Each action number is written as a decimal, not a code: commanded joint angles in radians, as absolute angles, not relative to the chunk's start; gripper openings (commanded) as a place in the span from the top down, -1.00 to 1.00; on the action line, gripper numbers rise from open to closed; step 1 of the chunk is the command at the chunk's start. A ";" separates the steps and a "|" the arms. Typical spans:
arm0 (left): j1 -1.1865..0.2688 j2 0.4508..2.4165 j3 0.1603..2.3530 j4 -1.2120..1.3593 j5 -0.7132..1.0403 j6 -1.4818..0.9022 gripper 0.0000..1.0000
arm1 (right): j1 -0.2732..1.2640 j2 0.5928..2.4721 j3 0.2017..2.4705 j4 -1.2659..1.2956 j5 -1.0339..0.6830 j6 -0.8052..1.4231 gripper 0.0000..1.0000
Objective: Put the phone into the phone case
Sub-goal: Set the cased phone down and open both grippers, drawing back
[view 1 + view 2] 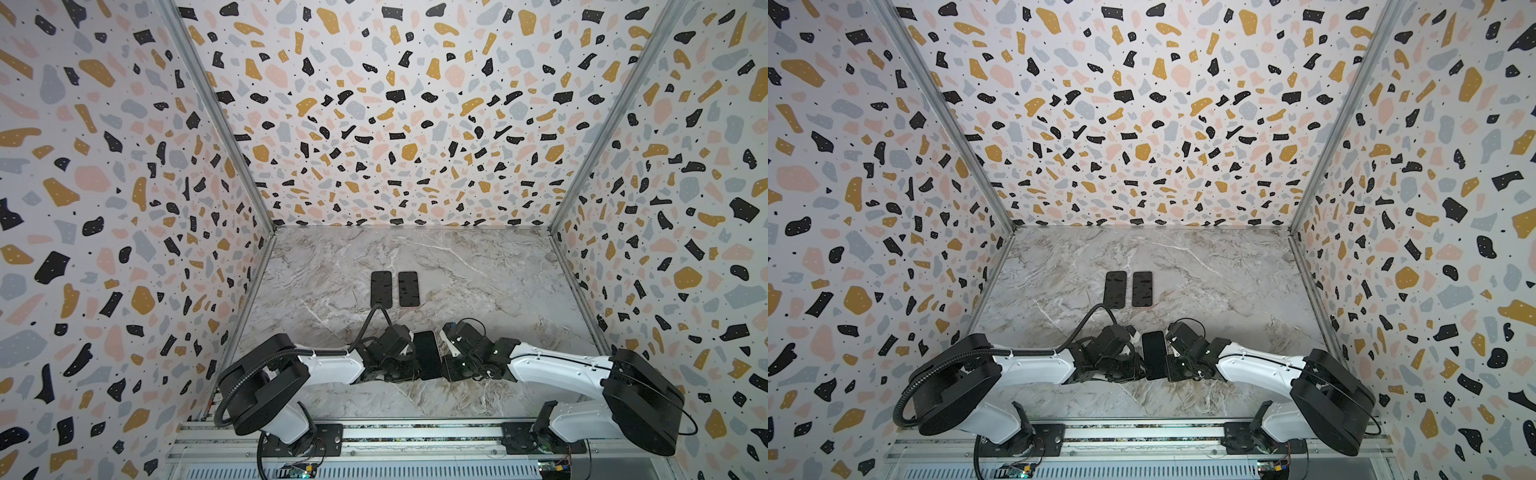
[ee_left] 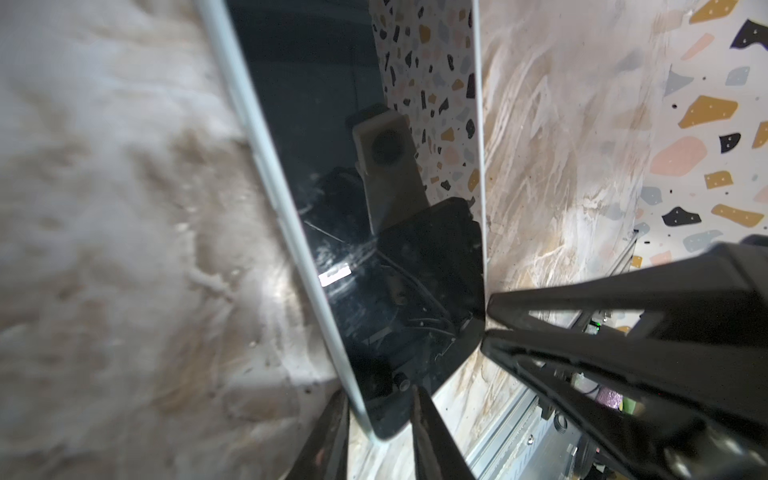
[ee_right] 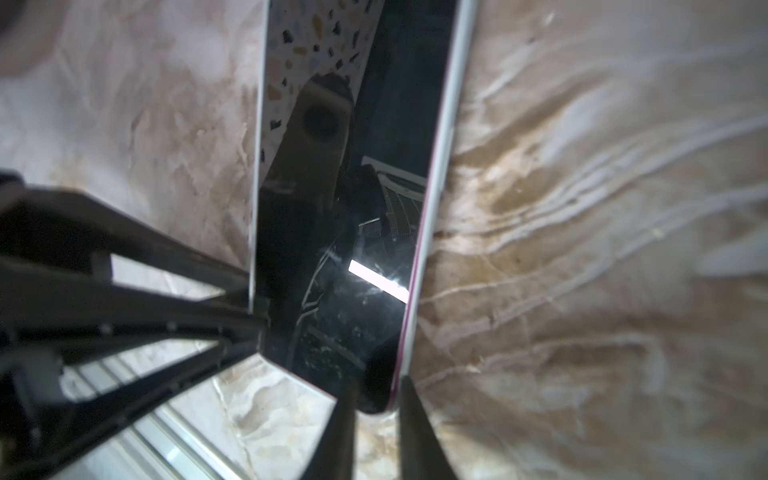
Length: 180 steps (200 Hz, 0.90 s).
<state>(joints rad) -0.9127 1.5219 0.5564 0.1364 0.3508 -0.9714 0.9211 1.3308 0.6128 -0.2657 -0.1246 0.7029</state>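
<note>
A black-screened phone (image 1: 427,355) with a pale rim sits between my two grippers near the table's front edge, seen in both top views (image 1: 1154,355). My left gripper (image 2: 380,407) is part open around one near corner of the phone (image 2: 374,270), one finger on each face. My right gripper (image 3: 376,395) stands open, its fingers loosely on either side of the other near corner of the phone (image 3: 332,249). Farther back lie two flat black phone-sized slabs (image 1: 381,289) (image 1: 407,289) side by side. I cannot tell which is the phone case.
The marble table (image 1: 478,282) is boxed in by terrazzo-patterned walls at the left, the right and the back. A metal rail (image 1: 415,434) carrying both arm bases runs along the front edge. The left arm's cable (image 1: 370,320) loops up toward the slabs.
</note>
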 commanded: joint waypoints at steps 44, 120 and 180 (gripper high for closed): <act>-0.670 1.413 0.596 -0.226 0.220 -0.746 -0.04 | 0.953 1.413 0.766 -0.352 0.004 0.667 -0.53; -0.578 1.370 0.559 -0.221 0.286 -0.666 -0.30 | 1.062 1.628 0.861 -0.386 0.079 0.707 -0.70; -0.566 1.341 0.514 -0.193 0.314 -0.649 -0.30 | 1.155 1.783 0.880 -0.553 0.183 0.808 -0.55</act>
